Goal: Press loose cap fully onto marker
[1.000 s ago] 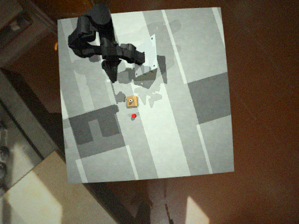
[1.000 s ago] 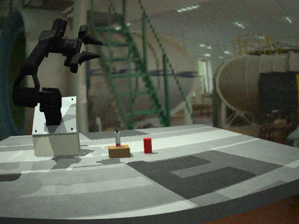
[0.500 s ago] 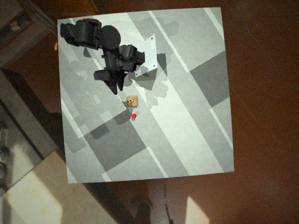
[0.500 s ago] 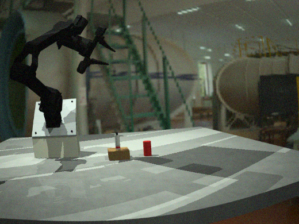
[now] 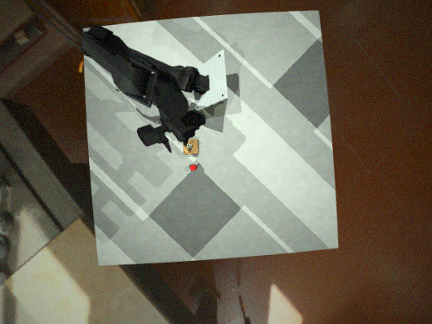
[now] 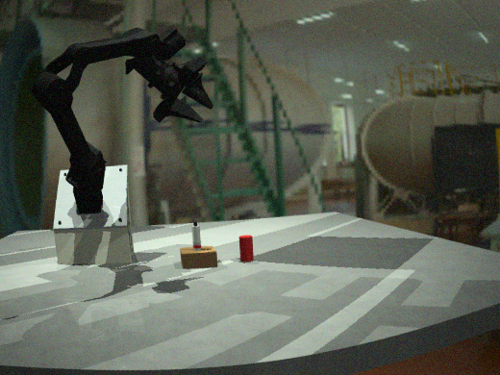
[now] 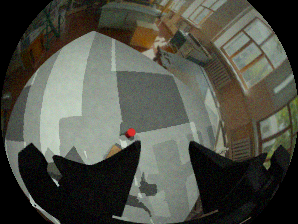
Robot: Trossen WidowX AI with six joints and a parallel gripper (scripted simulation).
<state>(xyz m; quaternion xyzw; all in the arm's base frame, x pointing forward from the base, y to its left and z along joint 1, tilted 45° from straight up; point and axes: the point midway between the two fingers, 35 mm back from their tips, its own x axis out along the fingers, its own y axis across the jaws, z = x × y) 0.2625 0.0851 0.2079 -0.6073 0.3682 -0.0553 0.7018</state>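
One upright red cap (image 5: 193, 167) (image 6: 246, 248) (image 7: 131, 132), uncovered marker (image 5: 189, 145) (image 6: 196, 237)

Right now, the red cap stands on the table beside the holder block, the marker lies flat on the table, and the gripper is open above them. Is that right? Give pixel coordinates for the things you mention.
Not quite: the marker (image 6: 196, 237) stands upright in the holder block (image 6: 199, 258), as the exterior view shows. The rest holds.

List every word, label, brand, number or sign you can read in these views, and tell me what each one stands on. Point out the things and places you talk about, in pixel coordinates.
None can be read.
The marker (image 5: 189, 145) (image 6: 196, 237), its holder block (image 5: 192, 152) (image 6: 199, 260) (image 7: 114, 150) and the red cap (image 5: 193, 167) (image 6: 246, 248) (image 7: 131, 132) show no lettering.
The arm's white mounting plate (image 5: 218, 79) (image 6: 115, 192) shows dark dots, no text.
The background is too blurred to tell.
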